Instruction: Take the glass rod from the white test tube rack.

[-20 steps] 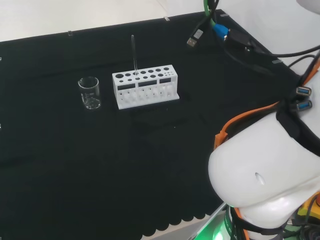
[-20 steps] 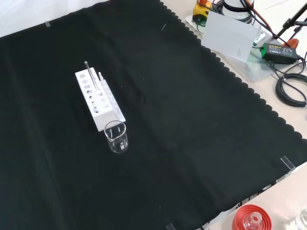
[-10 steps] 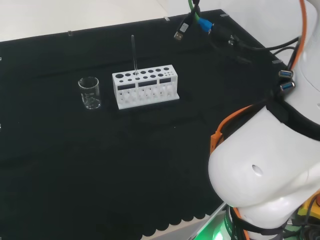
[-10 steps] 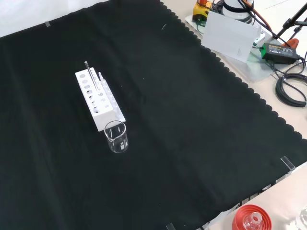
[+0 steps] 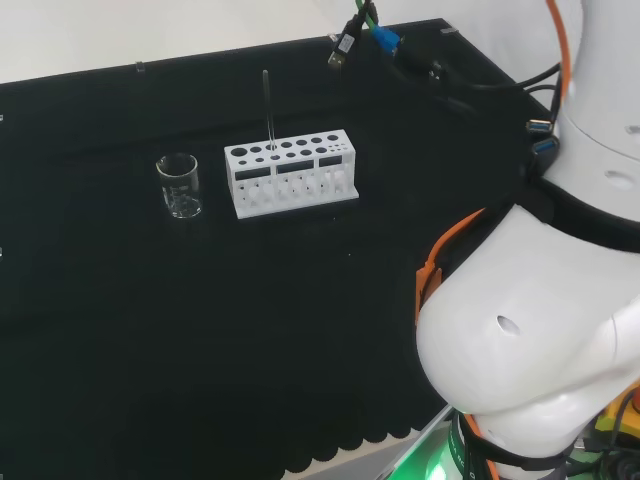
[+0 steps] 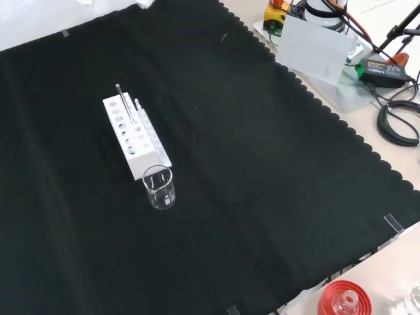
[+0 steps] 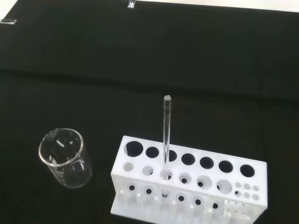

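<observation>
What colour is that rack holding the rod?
White rack, clearest in the wrist view.

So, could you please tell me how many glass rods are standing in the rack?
1. A single rod stands upright in a hole of the rack, toward the end nearest the beaker. The other holes look empty.

A white rack (image 5: 291, 176) stands on the black-clothed worktop (image 5: 200, 330), with a glass rod (image 5: 268, 108) upright in a hole near its left end. A clear beaker (image 5: 180, 186) stands just left of the rack, apart from it. The arm's white links (image 5: 530, 340) rise at the right, with cables (image 5: 400, 55) hanging above.
</observation>
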{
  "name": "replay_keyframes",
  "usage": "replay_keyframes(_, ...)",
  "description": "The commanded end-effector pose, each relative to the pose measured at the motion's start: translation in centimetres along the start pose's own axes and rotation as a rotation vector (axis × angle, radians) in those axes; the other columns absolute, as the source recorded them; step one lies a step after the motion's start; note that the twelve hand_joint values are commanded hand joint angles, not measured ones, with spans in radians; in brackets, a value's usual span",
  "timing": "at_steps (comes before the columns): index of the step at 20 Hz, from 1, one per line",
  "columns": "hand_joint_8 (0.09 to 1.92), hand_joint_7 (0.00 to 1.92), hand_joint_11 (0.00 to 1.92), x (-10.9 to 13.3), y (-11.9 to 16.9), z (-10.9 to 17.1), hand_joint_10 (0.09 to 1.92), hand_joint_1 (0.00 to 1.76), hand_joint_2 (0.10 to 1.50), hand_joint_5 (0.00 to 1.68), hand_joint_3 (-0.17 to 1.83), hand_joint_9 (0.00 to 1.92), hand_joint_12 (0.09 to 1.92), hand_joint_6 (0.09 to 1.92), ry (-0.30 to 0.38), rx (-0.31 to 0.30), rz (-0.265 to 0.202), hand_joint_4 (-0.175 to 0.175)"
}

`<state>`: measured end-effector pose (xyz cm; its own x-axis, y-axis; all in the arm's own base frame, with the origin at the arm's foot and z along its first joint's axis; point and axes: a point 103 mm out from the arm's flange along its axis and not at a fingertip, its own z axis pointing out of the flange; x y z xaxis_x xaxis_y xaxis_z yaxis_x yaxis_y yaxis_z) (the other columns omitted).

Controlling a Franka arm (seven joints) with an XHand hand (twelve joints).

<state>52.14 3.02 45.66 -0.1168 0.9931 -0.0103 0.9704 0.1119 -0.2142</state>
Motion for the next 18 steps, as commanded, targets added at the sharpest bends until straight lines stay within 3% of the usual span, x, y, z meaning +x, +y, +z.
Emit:
replay_keyframes(1, 0.76, 0.31, 0.36, -0.7, 1.6, 0.8, 0.90, 0.57, 0.83, 0.35, 0.46, 0.45, 1.44, 0.09, 0.022, 0.027, -0.022, 0.007)
replay_keyframes(18, 0.78, 0.38, 0.51, -2.3, 3.8, 4.9, 0.86, 0.57, 0.83, 0.37, 0.46, 0.61, 1.39, 0.09, 0.025, 0.094, -0.011, -0.002)
